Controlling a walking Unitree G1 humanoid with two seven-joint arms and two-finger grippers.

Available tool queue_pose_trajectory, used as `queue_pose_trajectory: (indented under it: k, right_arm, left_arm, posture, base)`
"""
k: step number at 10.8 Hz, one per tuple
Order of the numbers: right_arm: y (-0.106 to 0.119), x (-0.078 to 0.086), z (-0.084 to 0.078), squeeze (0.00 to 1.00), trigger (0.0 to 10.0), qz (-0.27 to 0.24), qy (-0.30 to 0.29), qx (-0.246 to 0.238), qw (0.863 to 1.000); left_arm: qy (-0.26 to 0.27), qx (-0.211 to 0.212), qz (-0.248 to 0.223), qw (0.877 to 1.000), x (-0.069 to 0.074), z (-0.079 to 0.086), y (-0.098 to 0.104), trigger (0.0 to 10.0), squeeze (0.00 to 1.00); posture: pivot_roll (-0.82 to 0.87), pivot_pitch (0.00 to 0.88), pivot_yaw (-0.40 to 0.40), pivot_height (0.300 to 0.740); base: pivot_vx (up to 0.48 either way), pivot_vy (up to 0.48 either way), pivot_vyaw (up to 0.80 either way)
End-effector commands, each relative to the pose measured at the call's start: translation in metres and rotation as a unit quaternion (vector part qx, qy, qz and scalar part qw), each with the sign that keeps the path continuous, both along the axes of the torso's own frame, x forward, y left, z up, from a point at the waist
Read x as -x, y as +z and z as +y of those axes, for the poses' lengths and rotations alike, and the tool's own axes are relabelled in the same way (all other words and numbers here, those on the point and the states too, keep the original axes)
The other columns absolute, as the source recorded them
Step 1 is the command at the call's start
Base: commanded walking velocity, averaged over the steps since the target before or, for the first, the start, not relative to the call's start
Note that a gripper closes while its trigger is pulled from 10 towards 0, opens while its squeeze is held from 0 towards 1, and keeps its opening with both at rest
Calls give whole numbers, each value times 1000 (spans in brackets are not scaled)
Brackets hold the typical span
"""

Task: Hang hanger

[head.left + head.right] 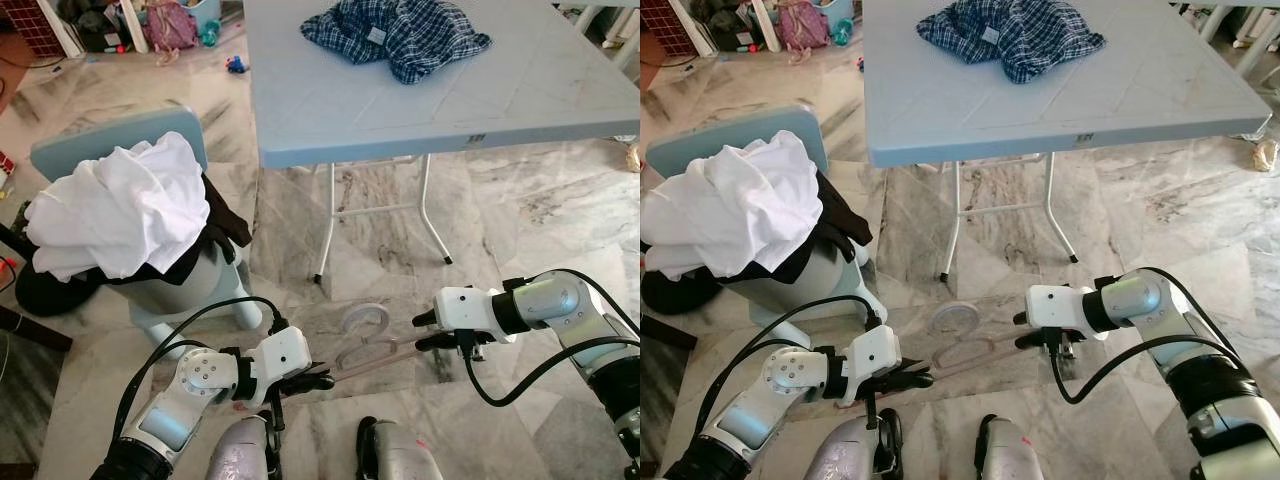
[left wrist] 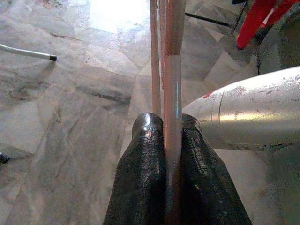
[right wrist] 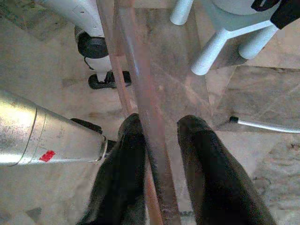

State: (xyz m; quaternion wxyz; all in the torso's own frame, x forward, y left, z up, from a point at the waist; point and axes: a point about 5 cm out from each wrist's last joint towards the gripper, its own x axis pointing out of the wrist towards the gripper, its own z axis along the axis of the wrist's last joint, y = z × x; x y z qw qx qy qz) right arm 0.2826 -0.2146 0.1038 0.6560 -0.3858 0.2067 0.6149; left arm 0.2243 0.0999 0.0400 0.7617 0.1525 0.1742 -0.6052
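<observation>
While left gripper (image 1: 322, 381) clamps hanger (image 1: 370, 345), right gripper (image 1: 425, 331) straddles it, apparently loose; hanging undone, no rail seen.

A clear plastic hanger (image 1: 365, 340) stretches between the left gripper (image 1: 322, 381) at seven o'clock and the right gripper (image 1: 424, 331) at four o'clock. The blue folding table (image 1: 330, 120) stands at twelve o'clock with a checked shirt (image 1: 395, 34) on it. At ten o'clock, a blue plastic chair (image 1: 215, 285) carries a white cloth (image 1: 120, 210).

No legible text, brand, number or sign. A small dark mark on the table edge (image 1: 476, 137) is too small to read.
</observation>
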Motion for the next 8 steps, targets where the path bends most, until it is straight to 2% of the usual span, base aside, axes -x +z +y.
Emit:
queue_pose_trajectory:
  k: [1, 6, 7, 8]
  right_arm:
    - [0, 1, -6, 0, 0, 5, 2, 13, 1000]
    - [-7, 7, -11, 0, 0, 38, 6, 30, 999]
    - [-8, 8, -12, 0, 0, 40, 8, 32, 999]
    - [-10, 8, -11, 0, 0, 39, 8, 34, 999]
  left_arm:
    - [-5, -8, 12, 1000, 5, 1, -6, 10000, 0]
    - [-10, -13, 9, 1000, 5, 0, -8, 10000, 0]
    - [-9, -14, 9, 1000, 4, 1, -9, 10000, 365]
    - [-7, -16, 4, 1000, 3, 1, -9, 10000, 1000]
  posture:
    - [-17, 169, 5, 740]
    - [-19, 164, 4, 740]
    - [-18, 162, 3, 740]
    - [-18, 162, 3, 740]
  base:
    - [0, 0, 0]
    - [0, 0, 0]
    - [0, 0, 0]
    - [0, 0, 0]
